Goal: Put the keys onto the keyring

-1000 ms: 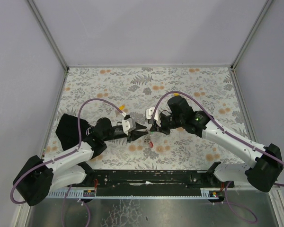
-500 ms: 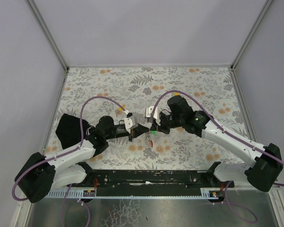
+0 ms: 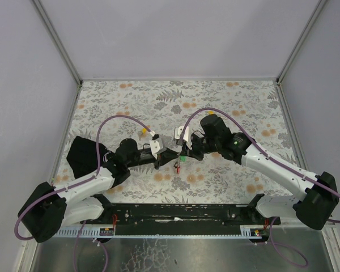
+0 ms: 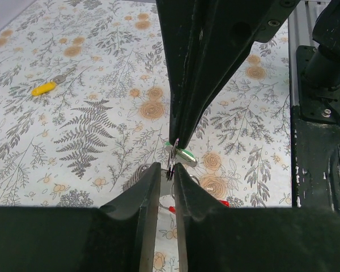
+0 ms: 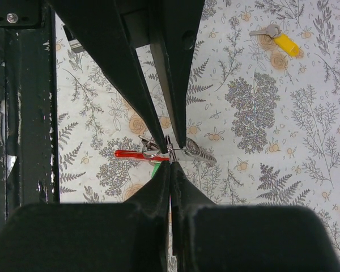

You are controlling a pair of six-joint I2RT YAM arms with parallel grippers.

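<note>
My left gripper (image 3: 170, 157) and right gripper (image 3: 183, 152) meet tip to tip above the table's near middle. In the left wrist view the left gripper (image 4: 165, 170) is nearly closed on the thin metal ring (image 4: 170, 164) of the keyring. The keyring's red loop (image 5: 130, 153) and grey tab (image 5: 197, 153) hang beside it. The right gripper (image 5: 170, 163) is shut on the green key (image 4: 182, 153), right at the ring. One yellow key (image 3: 143, 131) lies on the table behind the left arm; it also shows in the right wrist view (image 5: 286, 44). The other yellow key is behind the right arm.
A black pad (image 3: 82, 156) lies at the left by the left arm. Purple cables (image 3: 110, 122) arch over both arms. The floral table cover (image 3: 175, 96) ends at the metal rail (image 3: 175, 212) in front. Grey walls stand on three sides.
The left gripper has edged right toward the right gripper. The red loop has shifted slightly up and left. The green cap now shows under the right gripper.
</note>
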